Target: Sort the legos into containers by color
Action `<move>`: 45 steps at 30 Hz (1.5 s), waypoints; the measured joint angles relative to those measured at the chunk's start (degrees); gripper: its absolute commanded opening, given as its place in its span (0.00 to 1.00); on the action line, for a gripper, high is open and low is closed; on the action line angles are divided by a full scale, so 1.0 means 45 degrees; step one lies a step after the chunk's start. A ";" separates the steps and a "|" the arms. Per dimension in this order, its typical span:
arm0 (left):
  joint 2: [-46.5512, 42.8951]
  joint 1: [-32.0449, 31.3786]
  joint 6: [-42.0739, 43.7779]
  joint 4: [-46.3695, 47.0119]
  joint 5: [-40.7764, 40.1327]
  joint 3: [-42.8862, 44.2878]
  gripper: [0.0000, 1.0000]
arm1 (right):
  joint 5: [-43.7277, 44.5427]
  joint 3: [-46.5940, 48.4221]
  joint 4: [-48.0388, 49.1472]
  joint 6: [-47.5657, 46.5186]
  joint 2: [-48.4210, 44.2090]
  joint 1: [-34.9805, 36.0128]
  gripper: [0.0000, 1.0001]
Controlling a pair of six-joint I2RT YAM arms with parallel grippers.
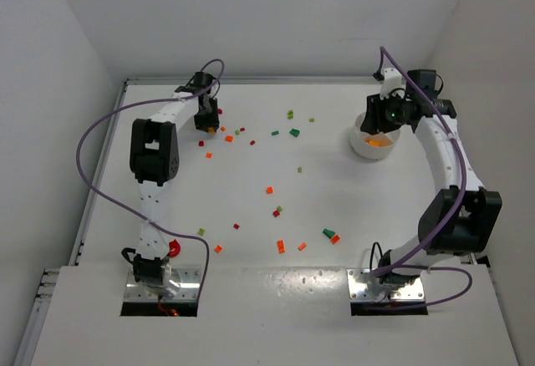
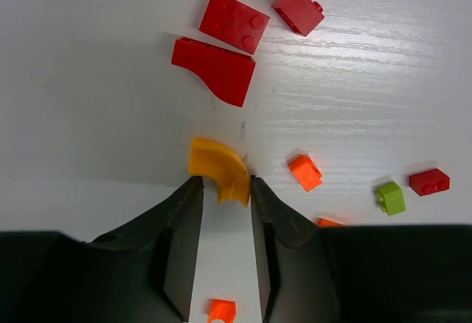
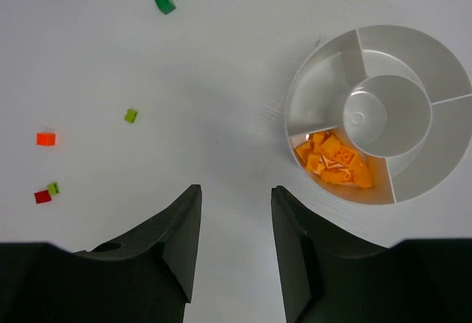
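Note:
A yellow-orange curved lego (image 2: 219, 169) lies on the white table at the tips of my left gripper (image 2: 223, 184). Its near end sits between the narrowed jaws, touching the right finger, with a sliver of table showing beside the left finger. In the top view that gripper (image 1: 206, 124) is left of centre. My right gripper (image 3: 234, 198) is open and empty beside the round white dish (image 3: 295, 94), whose near compartment holds several orange legos (image 3: 335, 164). The other compartments look empty. Red, orange and green legos (image 1: 270, 190) are scattered over the table.
Three red pieces (image 2: 234, 19) lie just beyond the left fingertips, with an orange brick (image 2: 304, 172), a green one (image 2: 391, 198) and a red one (image 2: 429, 181) to the right. White walls (image 1: 75, 90) enclose the table. A red hook (image 1: 174, 247) sits by the left arm's base.

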 measured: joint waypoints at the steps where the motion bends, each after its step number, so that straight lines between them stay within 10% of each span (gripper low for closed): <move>1: 0.0000 0.0000 -0.0010 0.0005 0.0034 -0.0010 0.36 | -0.0199 -0.0015 -0.0044 0.0000 0.0010 0.0000 0.43; 19: -0.2448 -0.0185 0.0636 0.0879 0.2288 -0.3021 0.28 | -0.4532 -0.2841 -0.0466 0.1515 0.0578 0.1083 0.39; 27: -0.3424 -0.0622 0.0403 0.1350 0.0699 -0.3113 0.53 | -0.5289 -0.3288 -0.0102 0.2443 0.0826 0.1433 0.39; 45: -0.1972 -0.0787 -0.1953 0.1151 -0.1219 -0.2866 0.44 | -0.5294 -0.2798 0.0010 0.2686 0.1010 0.1443 0.39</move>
